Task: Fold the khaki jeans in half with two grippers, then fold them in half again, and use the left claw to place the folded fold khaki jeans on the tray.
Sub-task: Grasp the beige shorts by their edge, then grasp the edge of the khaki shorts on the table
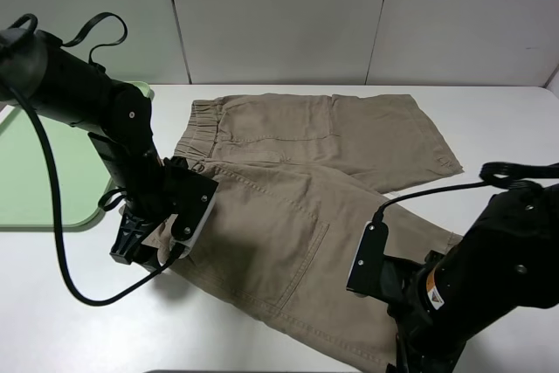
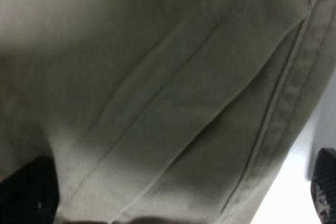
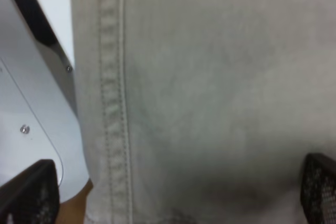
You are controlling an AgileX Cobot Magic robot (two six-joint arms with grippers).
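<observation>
The left gripper [image 2: 176,192] and right gripper [image 3: 173,192] hang wide open over 2 ends of the khaki jeans [image 1: 297,189], holding nothing, probably ready to pinch and fold.

We are seeing the khaki jeans [image 1: 306,181] lying on the table [image 1: 498,120], the tray [image 1: 35,172] left of them, the left gripper [image 1: 142,246] over their left edge, the right gripper [image 3: 173,198] over their near-right corner
</observation>
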